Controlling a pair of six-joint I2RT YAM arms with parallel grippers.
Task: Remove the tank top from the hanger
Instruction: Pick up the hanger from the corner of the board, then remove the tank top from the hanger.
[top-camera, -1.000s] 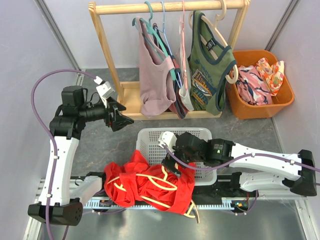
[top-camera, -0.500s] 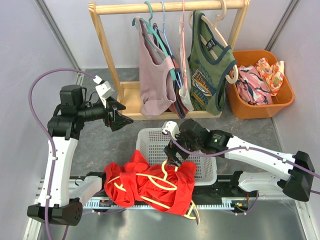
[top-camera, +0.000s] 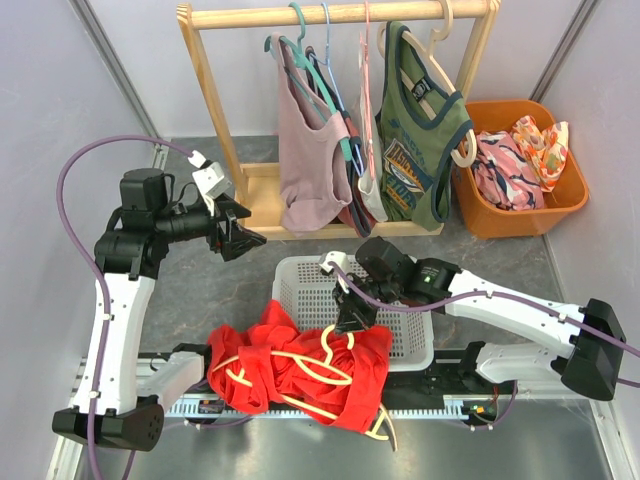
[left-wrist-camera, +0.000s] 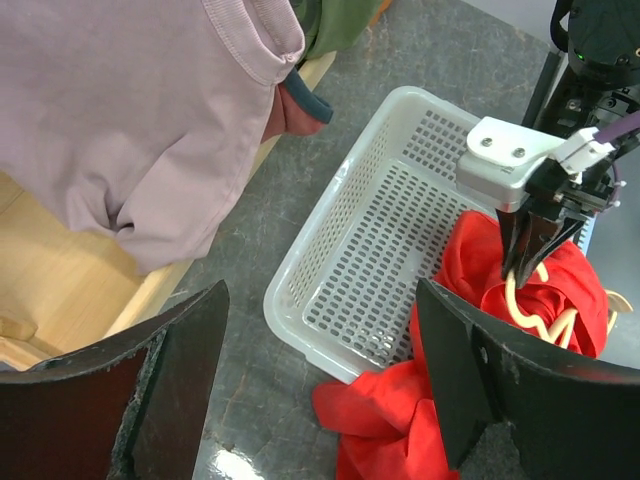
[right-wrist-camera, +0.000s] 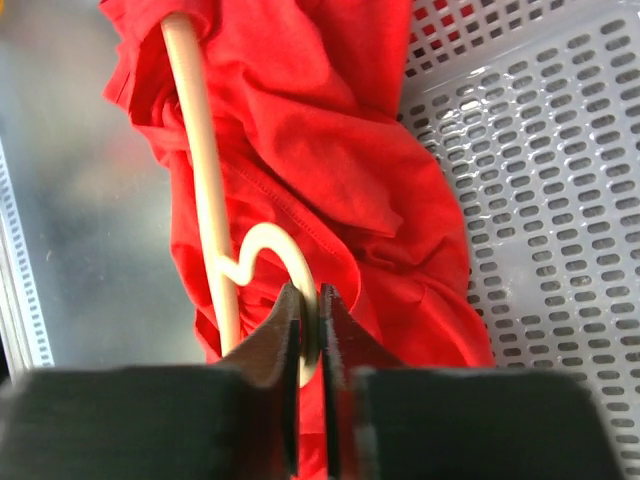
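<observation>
1. The red tank top (top-camera: 290, 375) lies bunched at 6 o'clock on the surface (top-camera: 190, 300), spilling over the white basket (top-camera: 300, 268), with a cream hanger (right-wrist-camera: 200, 170) tangled in it.
2. The right tool (right-wrist-camera: 311, 312) pinches the hanger's hook.
3. At 9 o'clock, the left tool (top-camera: 245, 232) hangs wide apart and empty beside the wooden rack (top-camera: 212, 100).

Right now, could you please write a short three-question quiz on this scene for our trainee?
1. True or false: the left gripper is shut.
2. What does the right gripper pinch? A) nothing B) the hanger hook C) a sock
3. Fill in: the red tank top drapes over the rim of the white ___.
Key: 1 false; 2 B; 3 basket.
</observation>
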